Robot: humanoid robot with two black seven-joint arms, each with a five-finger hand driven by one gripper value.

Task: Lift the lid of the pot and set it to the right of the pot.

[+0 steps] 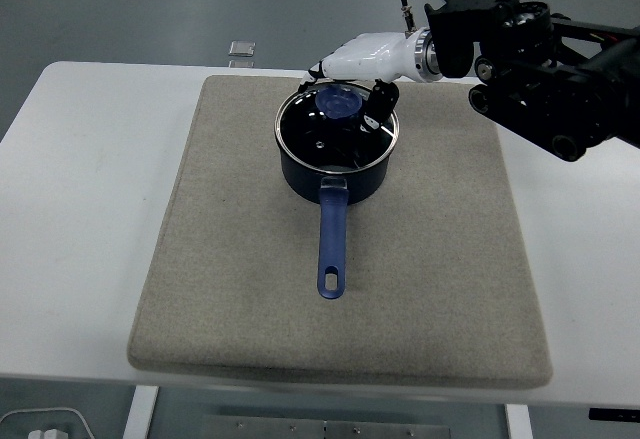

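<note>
The glass lid [337, 131] sits flat on the dark blue saucepan [335, 159], steel rim seated all round, so I judge the lift not yet begun. Its blue knob [339, 103] stands toward the far side of the lid, and that is what I am going for. The saucepan rests in the far middle of a grey mat [340, 249], its long blue handle [332, 239] pointing straight toward the near edge, which leaves the mat to the right of the pan bare for setting the lid down.

My right hand [362, 59], white-shelled, comes in from the right and hangs over the far rim of the pan, palm down, just behind and above the knob. Its fingers [379, 101] are parted and curled downward on either side of the knob, one dark fingertip dropped close beside the knob's right side, the others at its far left. They hold nothing; I cannot tell whether any tip touches the knob.

The black right arm [545, 69] is well clear of the pan. The left arm is not in view. The mat lies on the white counter [80, 209].
</note>
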